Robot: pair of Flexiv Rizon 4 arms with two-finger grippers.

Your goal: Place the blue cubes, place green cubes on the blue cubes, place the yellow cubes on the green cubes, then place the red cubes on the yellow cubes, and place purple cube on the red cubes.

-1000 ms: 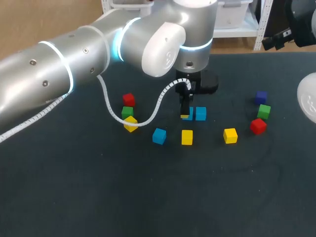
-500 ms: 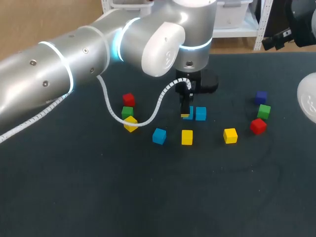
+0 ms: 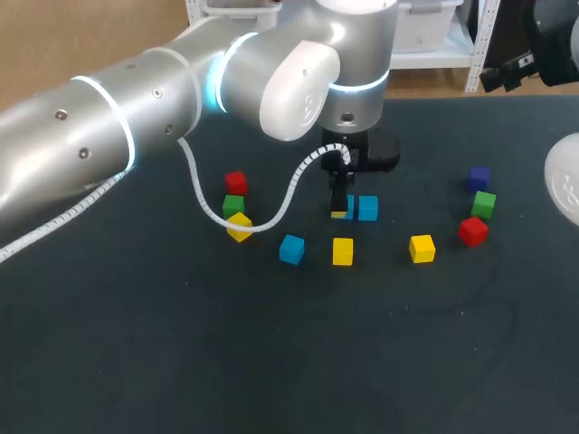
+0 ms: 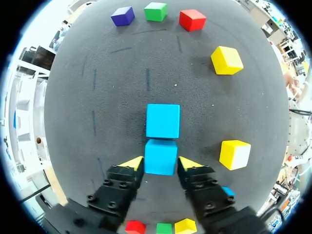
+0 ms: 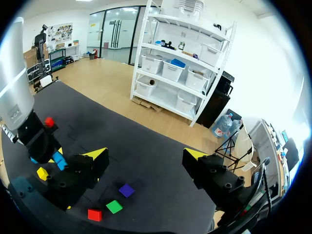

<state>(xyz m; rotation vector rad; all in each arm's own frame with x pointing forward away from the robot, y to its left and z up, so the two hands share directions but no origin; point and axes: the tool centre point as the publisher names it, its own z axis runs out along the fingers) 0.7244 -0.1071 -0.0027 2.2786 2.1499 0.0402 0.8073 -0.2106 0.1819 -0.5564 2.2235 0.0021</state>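
Note:
My left gripper [image 3: 341, 210] hangs low at the table's middle. A blue cube [image 4: 161, 156] rests on the mat between its yellow fingertips [image 4: 132, 163], which stand open, just off the cube's sides. A second blue cube [image 4: 163, 120] sits directly to the right, almost touching the first. A third blue cube [image 3: 291, 249] lies nearer the front. Red [image 3: 236, 182], green [image 3: 233, 204] and yellow [image 3: 239, 225] cubes lie in a row at the left. Purple [image 3: 479, 177], green [image 3: 484, 202] and red [image 3: 472, 231] cubes lie at the right. My right gripper [image 5: 146, 156] is wide open, high above the table's right side.
Two loose yellow cubes [image 3: 342, 250] [image 3: 422, 247] lie in front of the blue pair. A white part of my right arm [image 3: 565, 185] shows at the right edge. The left arm's cable [image 3: 271, 212] loops down over the left-hand cubes.

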